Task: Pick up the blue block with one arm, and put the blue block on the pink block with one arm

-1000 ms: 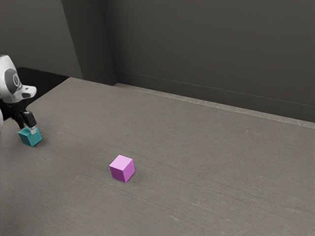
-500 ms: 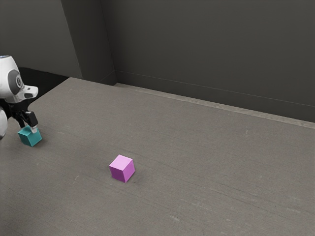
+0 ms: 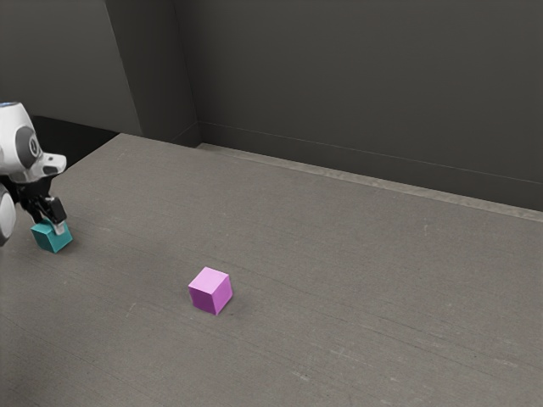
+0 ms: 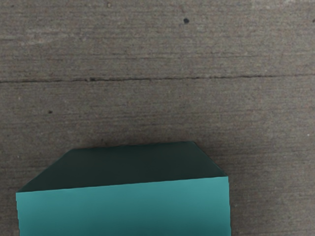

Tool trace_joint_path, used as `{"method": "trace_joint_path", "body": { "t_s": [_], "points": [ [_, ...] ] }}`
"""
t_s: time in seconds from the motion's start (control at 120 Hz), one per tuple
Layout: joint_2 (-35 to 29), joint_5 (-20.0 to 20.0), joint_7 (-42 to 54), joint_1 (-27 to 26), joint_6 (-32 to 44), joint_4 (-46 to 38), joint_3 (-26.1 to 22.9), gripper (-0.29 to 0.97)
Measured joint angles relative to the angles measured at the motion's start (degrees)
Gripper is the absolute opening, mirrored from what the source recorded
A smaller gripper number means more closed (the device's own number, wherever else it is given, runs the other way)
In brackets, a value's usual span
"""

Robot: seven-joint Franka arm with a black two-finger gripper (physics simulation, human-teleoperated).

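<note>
the grey table (image 3: pixel 365 271) stretches wide, and the pink block (image 3: pixel 210 290) sits alone near its middle, well apart from me. the blue block (image 3: pixel 52 239) is at the exterior view's far left, seemingly resting on the table or barely off it. my gripper (image 3: pixel 53 225) is still lowering around its top. to do this lift well, i judge i should rise straight up, keep the block level, and clear the pink block's height before carrying across.
</note>
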Motion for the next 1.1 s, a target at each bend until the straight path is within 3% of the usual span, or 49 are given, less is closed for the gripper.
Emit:
{"method": "trace_joint_path", "body": {
  "t_s": [0.592, 1.0, 1.1],
  "points": [
    [1.21, -0.26, -0.34, 0.05, 0.96, -0.02, -0.07, 0.67],
    [1.24, -0.19, -0.48, 0.04, 1.17, -0.08, -0.07, 0.37],
    [1.24, -0.07, -0.57, 0.04, 1.29, -0.08, -0.07, 0.35]
  ]
}}
